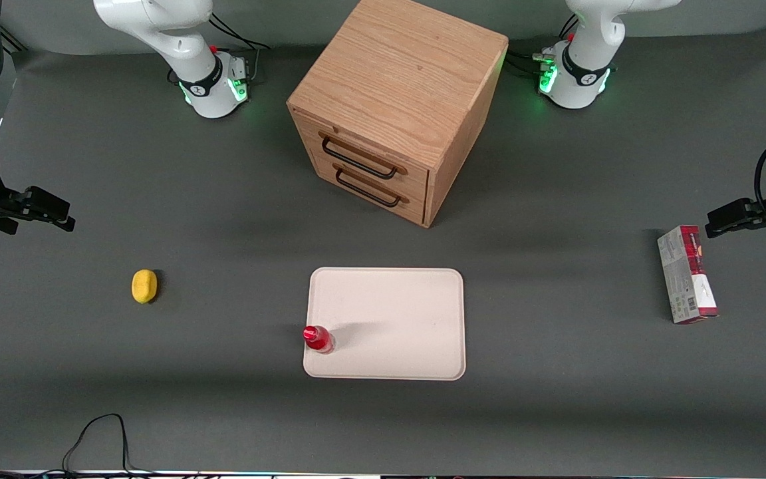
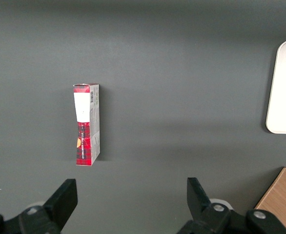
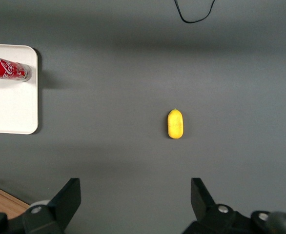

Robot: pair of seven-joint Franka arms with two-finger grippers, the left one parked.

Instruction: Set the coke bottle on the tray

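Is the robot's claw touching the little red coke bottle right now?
Apart. The front view shows the gripper open at the working arm's end of the table, with bare table and the lemon between it and the coke bottle, which stands on the tray.

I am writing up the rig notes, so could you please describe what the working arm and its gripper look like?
The arm is glossy white with rounded segments, a black band near its base and a green light there; black cables run from the base. Its gripper is matt black and blocky, at the working arm's end of the table above bare mat, with two wedge-shaped black fingers spread open.
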